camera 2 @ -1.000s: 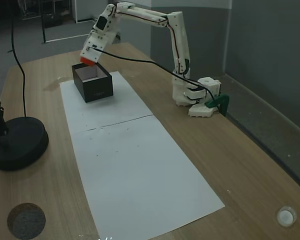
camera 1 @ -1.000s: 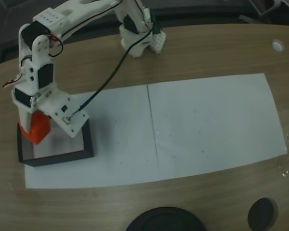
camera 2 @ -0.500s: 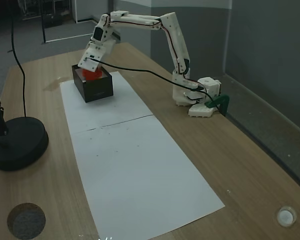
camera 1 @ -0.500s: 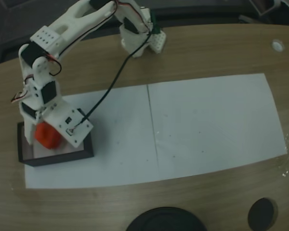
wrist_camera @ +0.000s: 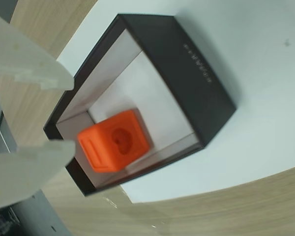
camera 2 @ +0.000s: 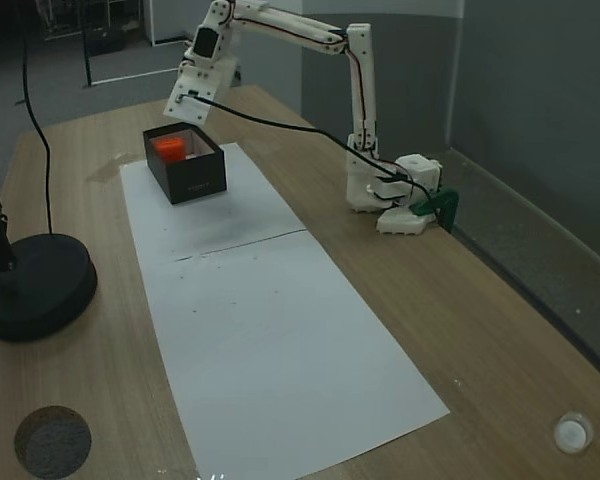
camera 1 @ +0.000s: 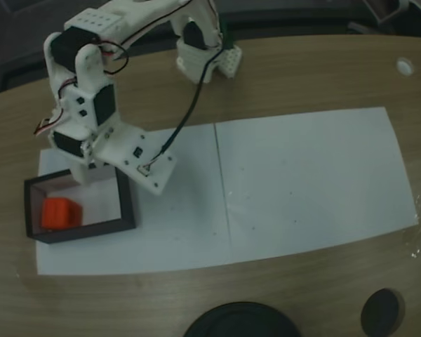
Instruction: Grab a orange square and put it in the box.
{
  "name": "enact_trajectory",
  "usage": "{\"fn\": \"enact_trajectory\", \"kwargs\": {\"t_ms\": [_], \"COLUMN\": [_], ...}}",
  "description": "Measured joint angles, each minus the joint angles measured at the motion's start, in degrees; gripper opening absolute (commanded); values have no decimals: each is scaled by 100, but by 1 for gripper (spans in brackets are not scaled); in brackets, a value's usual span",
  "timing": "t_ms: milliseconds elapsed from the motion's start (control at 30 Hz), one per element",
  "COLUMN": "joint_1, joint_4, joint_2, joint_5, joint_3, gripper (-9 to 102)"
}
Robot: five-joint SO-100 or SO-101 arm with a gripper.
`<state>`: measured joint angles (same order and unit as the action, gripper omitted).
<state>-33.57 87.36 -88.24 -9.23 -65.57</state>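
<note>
The gripper [wrist_camera: 37, 115] hangs with its fingers apart and empty above the box [camera 1: 126, 203]. Below it, the orange square [wrist_camera: 115, 140] lies inside the box, on white paper sheets [camera 2: 280, 340] covering a wooden table [camera 2: 500, 340] before grey walls [camera 2: 540, 90].

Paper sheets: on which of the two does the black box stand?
The left sheet in a fixed view; the box sits at its left end.
</note>
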Motion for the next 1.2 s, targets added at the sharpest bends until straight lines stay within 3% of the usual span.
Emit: {"fn": "enact_trajectory", "kwargs": {"t_ms": [200,567,967,1200], "joint_1": [1652,3981,4184,3937], "joint_4": [1072,976,-712,-1239], "joint_2": [-879,-2742,-6706,-9105], "joint_5": [510,1310,1301,519], "joint_3": [0,-1564,-5396,-7269], "gripper": [0,0,0,0]}}
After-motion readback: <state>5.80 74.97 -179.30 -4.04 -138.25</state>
